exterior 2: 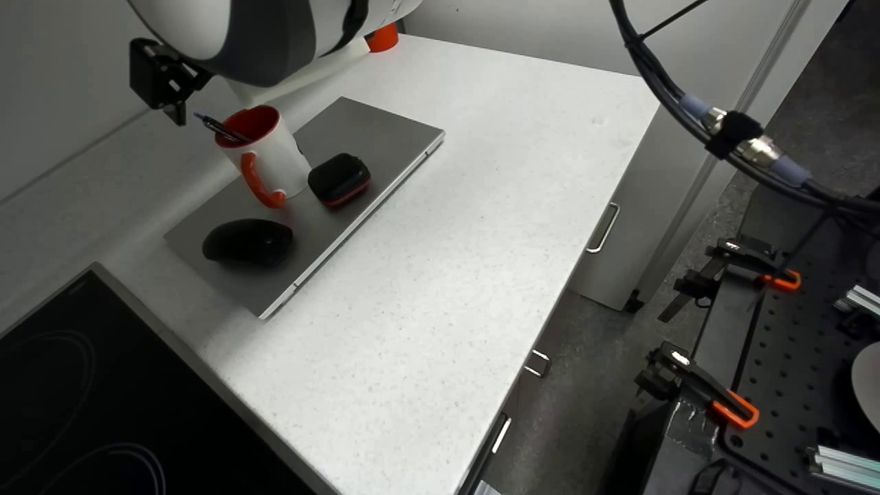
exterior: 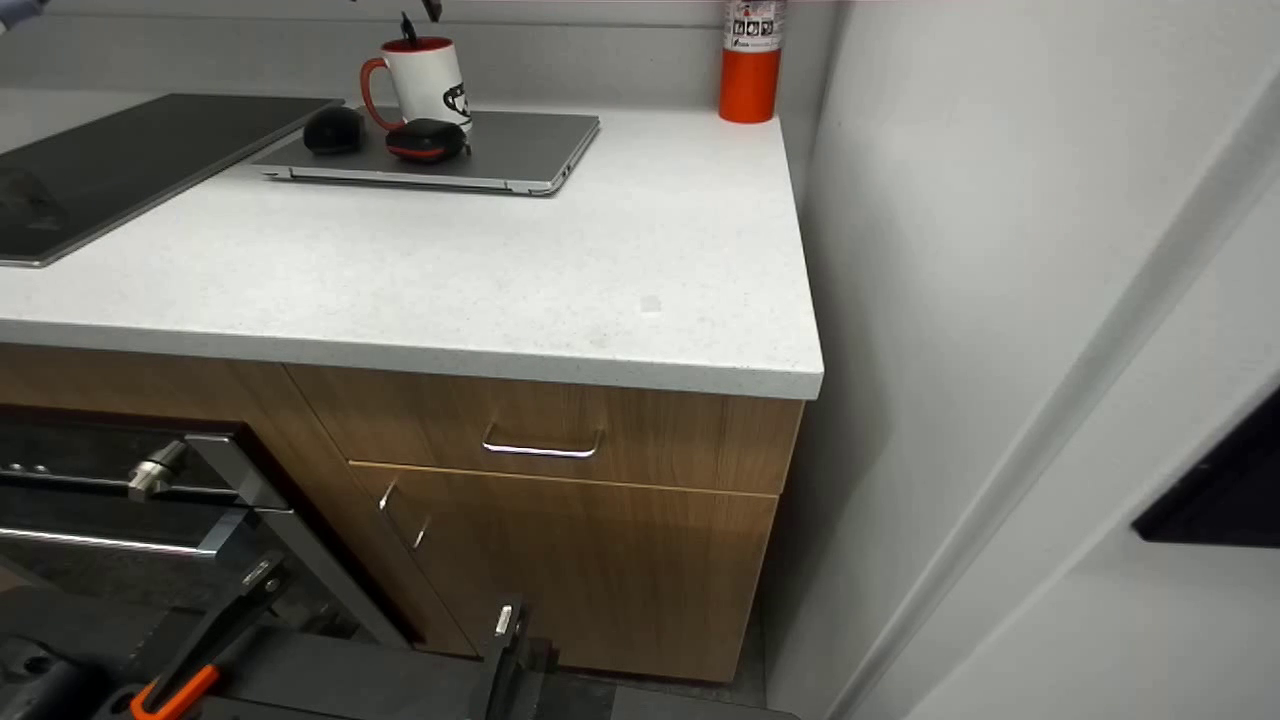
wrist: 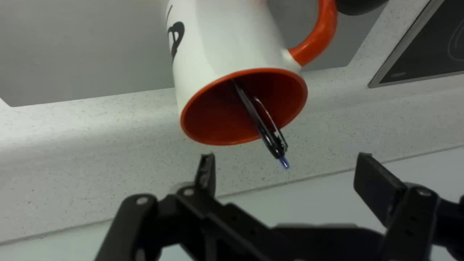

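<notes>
1. Ballpoint pen point(wrist: 264, 129): black, with a clip and a blue end; sits slantwise in the mug point(wrist: 232, 40), crossing the rim, upper end projecting.
2. Hand point(wrist: 288, 175): fingers wide apart; in the wrist view the pen's blue end shows between them, with a visible gap on either side.
3. Mug condition: white with dark print, red interior and red handle; upright on the laptop point(exterior 2: 375, 127).
4. Laptop: gray, closed, lying flat on the desk point(exterior 2: 426, 289).
5. Small case point(exterior 2: 340, 175): black with red band; on the laptop, just beside the mug. Contact cannot be determined.
6. Computer mouse point(exterior 2: 247, 240): black; on the laptop, near the mug's handle side.
7. Cooktop point(exterior 2: 75, 405): black glass, near the mouse's end of the laptop.
8. Red cylinder point(exterior: 750, 85): printed label; at the desk's rear corner, well apart from the laptop.
9. Drawer point(exterior: 620, 415): wood-grain front, closed, beneath the desk.
</notes>
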Controlling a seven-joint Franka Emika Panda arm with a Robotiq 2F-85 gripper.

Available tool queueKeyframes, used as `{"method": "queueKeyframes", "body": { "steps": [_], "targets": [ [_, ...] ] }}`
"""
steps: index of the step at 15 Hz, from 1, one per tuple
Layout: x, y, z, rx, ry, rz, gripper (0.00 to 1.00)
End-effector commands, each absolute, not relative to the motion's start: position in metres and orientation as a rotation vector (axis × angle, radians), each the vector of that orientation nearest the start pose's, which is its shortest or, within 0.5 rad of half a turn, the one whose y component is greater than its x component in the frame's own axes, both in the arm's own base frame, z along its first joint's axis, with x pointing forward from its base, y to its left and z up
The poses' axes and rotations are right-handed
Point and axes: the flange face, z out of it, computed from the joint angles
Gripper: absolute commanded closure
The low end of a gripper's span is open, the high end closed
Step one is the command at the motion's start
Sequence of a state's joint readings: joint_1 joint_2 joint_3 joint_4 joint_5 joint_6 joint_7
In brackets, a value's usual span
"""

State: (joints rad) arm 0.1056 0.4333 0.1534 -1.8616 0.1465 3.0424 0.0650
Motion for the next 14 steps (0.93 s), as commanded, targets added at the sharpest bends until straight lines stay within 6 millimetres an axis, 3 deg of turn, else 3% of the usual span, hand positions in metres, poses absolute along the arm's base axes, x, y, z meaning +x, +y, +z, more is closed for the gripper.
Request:
{"method": "queueKeyframes", "body": {
  "steps": [1, 6, 14],
  "targets": [
    [0.678, 0.159, 0.38, -2.689, -0.057, -1.082, 0.0],
    [0.684, 0.163, 0.381, -2.685, -0.134, -1.118, 0.0],
    [0.698, 0.168, 0.364, -2.703, -0.268, -1.132, 0.0]
  ]
}}
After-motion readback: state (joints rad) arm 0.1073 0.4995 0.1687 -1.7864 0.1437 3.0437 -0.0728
